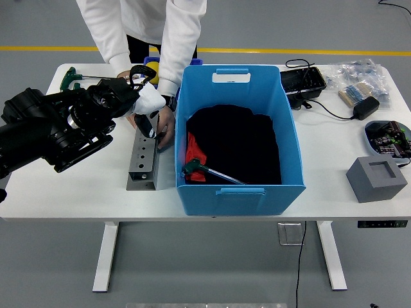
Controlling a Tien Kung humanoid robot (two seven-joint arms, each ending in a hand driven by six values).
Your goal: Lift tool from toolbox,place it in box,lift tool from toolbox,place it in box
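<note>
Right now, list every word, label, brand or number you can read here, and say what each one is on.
None can be read.
White label on the blue box: looks blank.
Control panel under the table's near edge, at the right: any marks too small.
Bagged parts and the round tray at the right: any print too small and blurred.

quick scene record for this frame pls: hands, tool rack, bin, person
left hand: over the far end of the tool rack, fingers around a white-wrapped tool
right hand: not in view
tool rack: grey block with holes, on table left of bin
blue bin: holds black cloth, red item, one green-handled tool
person's hand: steadying the rack's far end
</note>
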